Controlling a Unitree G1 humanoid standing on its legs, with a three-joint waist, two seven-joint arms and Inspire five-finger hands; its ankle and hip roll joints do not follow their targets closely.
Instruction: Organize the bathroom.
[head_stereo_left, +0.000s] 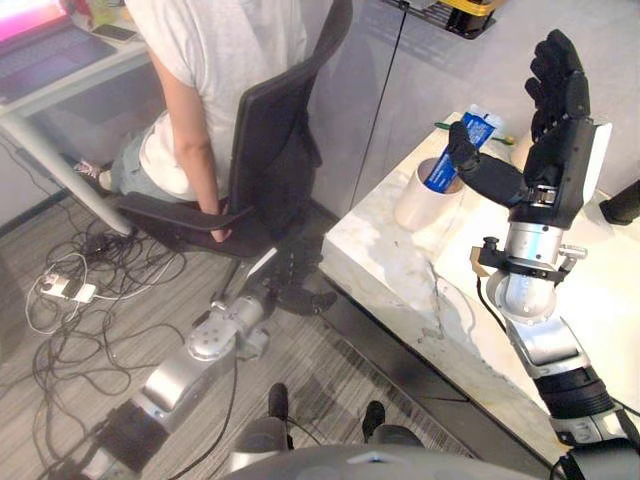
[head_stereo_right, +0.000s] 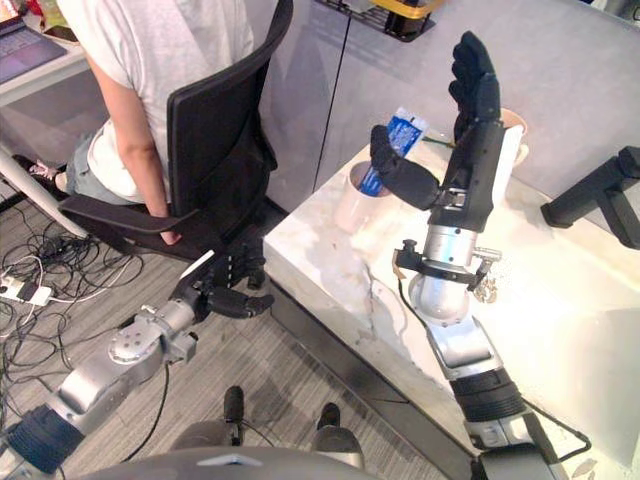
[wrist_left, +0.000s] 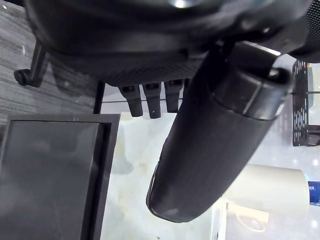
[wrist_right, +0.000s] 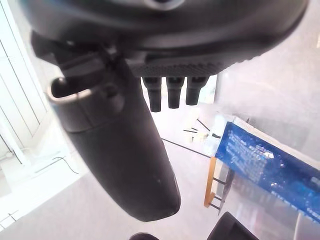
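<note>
Grey plank floor (head_stereo_left: 60, 400) strewn with cables, person in black office chair (head_stereo_left: 275, 150) at desk (head_stereo_left: 60, 80), pale grey wall (head_stereo_left: 400, 90), marble counter (head_stereo_left: 400, 270)

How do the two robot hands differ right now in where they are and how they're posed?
The right robot hand is raised above the marble counter, fingers straight and pointing up, thumb out toward the blue tube in the white cup. The left robot hand hangs low beside the counter's edge, above the floor, fingers relaxed and pointing sideways, near the black chair. Both are dark, open and hold nothing.
</note>
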